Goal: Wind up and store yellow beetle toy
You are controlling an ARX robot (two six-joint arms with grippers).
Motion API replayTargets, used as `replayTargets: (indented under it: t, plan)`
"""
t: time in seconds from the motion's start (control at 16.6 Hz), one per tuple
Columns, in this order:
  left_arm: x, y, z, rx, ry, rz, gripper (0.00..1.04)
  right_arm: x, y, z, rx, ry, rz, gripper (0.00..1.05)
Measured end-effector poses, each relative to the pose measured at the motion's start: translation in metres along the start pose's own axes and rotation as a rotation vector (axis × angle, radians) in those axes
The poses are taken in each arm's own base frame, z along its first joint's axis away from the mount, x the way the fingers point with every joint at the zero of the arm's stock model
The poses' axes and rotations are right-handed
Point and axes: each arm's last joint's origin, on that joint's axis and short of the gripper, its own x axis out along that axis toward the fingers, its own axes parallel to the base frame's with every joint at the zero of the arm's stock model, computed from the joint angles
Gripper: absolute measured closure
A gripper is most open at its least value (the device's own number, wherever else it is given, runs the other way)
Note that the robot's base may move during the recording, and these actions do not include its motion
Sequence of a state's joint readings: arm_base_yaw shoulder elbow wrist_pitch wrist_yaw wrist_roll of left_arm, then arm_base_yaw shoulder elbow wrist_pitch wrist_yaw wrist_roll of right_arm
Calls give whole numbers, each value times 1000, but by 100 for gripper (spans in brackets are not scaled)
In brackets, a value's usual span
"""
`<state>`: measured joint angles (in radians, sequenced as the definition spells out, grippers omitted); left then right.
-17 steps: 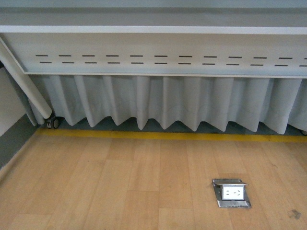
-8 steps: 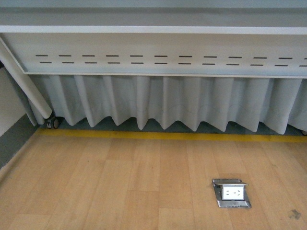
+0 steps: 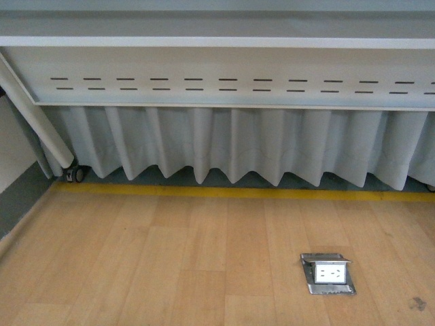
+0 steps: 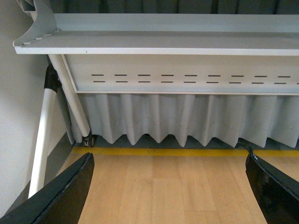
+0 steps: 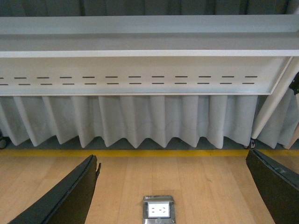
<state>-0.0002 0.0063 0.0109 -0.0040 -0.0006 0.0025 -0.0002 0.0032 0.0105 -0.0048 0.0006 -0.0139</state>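
The yellow beetle toy is out of view in every frame. My left gripper [image 4: 170,186] is open, its two black fingers [image 4: 60,196] spread wide over bare wooden floor with nothing between them. My right gripper [image 5: 173,186] is also open, black fingers [image 5: 65,198] far apart, and only the floor and a floor socket show between them. Neither arm appears in the front view.
A grey table [image 3: 217,41] with a perforated panel and a pleated white skirt [image 3: 231,146] stands ahead. A yellow line [image 3: 231,193] runs along the wooden floor. A metal floor socket [image 3: 327,274] [image 5: 159,209] is set in the floor. A white table leg [image 4: 44,135] slants at left.
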Motion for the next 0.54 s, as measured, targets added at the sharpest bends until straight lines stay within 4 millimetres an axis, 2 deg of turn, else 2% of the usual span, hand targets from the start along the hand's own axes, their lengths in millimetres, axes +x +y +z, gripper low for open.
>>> replayTargets:
  t: [0.54]
  plan:
    - [0, 0, 0, 0, 0, 0, 7, 0, 0, 0, 0, 0, 0, 7]
